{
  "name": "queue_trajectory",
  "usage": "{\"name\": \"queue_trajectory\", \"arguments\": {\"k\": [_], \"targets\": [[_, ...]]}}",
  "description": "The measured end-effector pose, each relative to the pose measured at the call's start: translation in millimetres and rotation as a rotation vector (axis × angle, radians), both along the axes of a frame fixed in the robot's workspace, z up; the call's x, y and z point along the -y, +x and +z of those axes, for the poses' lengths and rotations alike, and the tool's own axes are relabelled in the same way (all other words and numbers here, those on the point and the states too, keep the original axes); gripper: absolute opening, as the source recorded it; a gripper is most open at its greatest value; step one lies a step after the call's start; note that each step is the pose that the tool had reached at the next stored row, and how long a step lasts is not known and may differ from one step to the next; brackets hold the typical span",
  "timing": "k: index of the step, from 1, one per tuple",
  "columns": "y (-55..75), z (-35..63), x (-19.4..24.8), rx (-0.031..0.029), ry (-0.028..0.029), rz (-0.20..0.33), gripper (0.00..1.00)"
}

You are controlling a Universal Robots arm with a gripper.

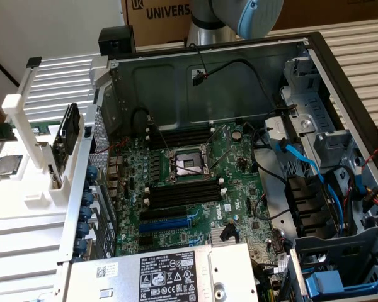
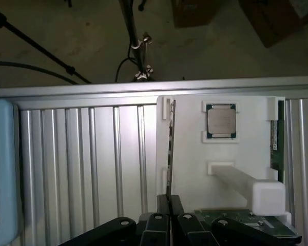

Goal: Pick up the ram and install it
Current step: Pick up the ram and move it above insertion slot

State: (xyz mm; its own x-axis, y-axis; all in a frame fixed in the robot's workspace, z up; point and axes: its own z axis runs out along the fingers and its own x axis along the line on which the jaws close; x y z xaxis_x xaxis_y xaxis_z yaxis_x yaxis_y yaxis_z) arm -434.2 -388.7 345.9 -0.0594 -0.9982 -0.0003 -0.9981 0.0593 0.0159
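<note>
The pick-up is done, and the carry to the board comes next. In the wrist view the ram [image 2: 170, 148] is held on edge above the white holder [image 2: 190, 148], its far end overlapping 1 of 2 small brackets. It runs in a thin line straight toward the gripper [image 2: 169, 205].

The gripper's fingers sit almost together with a hairline gap, and I judge that they hold the ram. The ram is between their tips, out of its holder, with the gap lined up on its edge. Its near end is hidden behind the fingertips.

To do this well, the fingers need to stay closed on the stick. The gap should stay centred on that thin edge, and the approach to the slot should be square, since any skew would push the stick sideways.

A CPU [image 2: 220, 121] lies in the holder, and the holder rests on the ribbed bench [image 2: 92, 154].
</note>
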Motion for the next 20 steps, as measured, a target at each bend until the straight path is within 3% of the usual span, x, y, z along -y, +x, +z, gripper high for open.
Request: {"name": "queue_trajectory", "arguments": {"k": [2, 4, 6, 8, 11, 17, 20], "targets": [[6.3, 8.5, 0.0, 0.0038, 0.0000, 0.000, 0.13], [8.4, 10.3, 0.0, 0.0068, 0.0003, 0.000, 0.13], [8.4, 10.2, -0.1, 0.0074, 0.0007, -0.001, 0.13], [9.4, 10.8, -0.2, 0.0073, -0.0023, -0.001, 0.13], [18.5, 17.7, -0.2, 0.0074, -0.0026, -0.001, 0.13], [35.0, 29.5, 0.5, 0.0086, 0.0170, -0.001, 0.13], [43.3, 33.0, 0.9, 0.0087, 0.0203, -0.001, 0.13]]}}
